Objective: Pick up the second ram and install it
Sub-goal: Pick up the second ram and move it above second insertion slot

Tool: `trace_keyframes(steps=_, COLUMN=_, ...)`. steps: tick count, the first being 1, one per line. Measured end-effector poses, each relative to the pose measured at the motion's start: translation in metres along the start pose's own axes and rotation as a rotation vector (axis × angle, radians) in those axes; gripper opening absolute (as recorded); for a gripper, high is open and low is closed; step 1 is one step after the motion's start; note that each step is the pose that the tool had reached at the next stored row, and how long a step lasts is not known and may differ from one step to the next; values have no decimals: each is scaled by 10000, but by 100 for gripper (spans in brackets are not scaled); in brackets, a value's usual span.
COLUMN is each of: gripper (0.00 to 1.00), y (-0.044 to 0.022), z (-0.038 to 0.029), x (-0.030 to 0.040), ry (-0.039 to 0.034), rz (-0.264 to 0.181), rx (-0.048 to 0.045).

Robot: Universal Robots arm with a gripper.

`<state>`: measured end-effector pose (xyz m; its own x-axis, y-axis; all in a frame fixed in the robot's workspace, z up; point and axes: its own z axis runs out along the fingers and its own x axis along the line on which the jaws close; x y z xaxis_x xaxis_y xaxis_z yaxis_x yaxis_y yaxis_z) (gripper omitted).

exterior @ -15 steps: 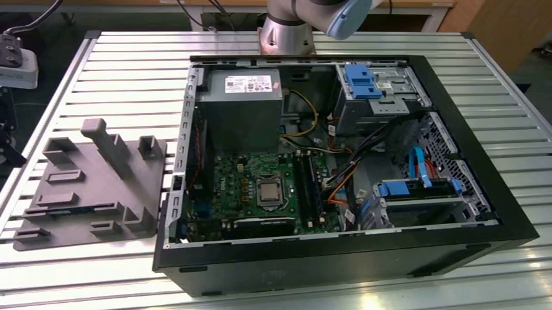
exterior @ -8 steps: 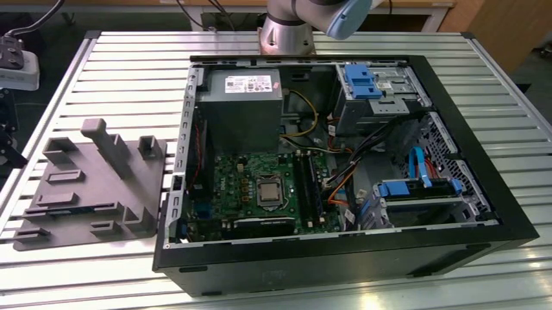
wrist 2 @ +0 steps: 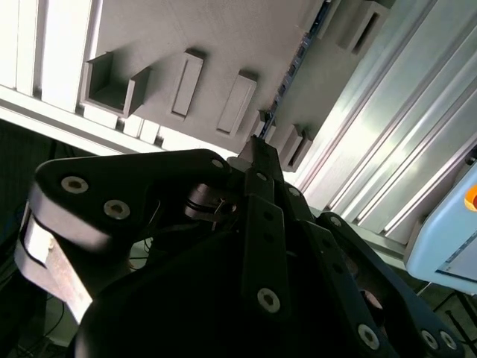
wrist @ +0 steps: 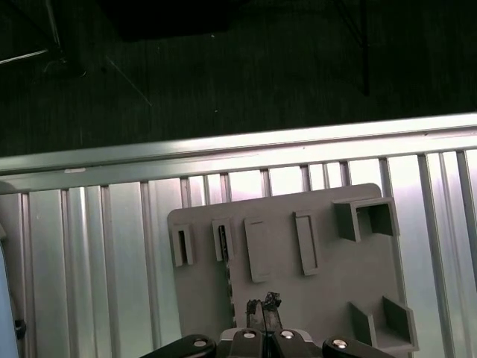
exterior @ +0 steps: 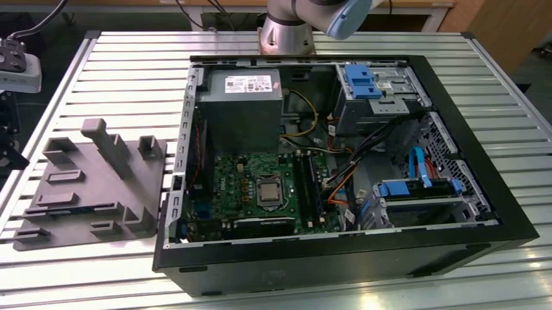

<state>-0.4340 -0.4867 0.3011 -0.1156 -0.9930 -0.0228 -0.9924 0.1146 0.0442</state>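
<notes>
Grey tray (exterior: 86,194) is lying flat on the slatted metal table (exterior: 129,64), toward the exterior view's left, just beside the open computer case (exterior: 518,219) and apart from it. Case is lying on its side with the panel off, and the green motherboard (exterior: 250,174) is showing inside. Base of the robot arm (exterior: 293,26) is standing at the table's far edge behind the case. In both wrist views the camera is looking down on the tray (wrist: 328,268) (wrist 2: 149,30) and its raised, slotted blocks. The second ram (wrist: 228,287) is standing on edge in the tray, seen as a thin dark strip with one end running into a slotted block. In the second wrist view the same stick (wrist 2: 297,60) is showing as a slim dark line with small coloured specks, running between two pairs of blocks. Gripper (wrist: 261,304) is hovering over the tray, its tips drawn narrow, close together, with nothing clamped between them. In the second wrist view the gripper (wrist 2: 257,145) is pointing at the near end of the stick. The tips are not touching the board. Table slats (wrist: 112,224) are showing bright around the tray, with dark floor beyond the table's edge.
</notes>
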Motion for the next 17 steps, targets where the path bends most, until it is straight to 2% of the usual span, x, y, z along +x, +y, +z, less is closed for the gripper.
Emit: trace_keyframes(steps=17, gripper=11, y=-3, z=61, x=1, ry=0, rz=0, rx=1)
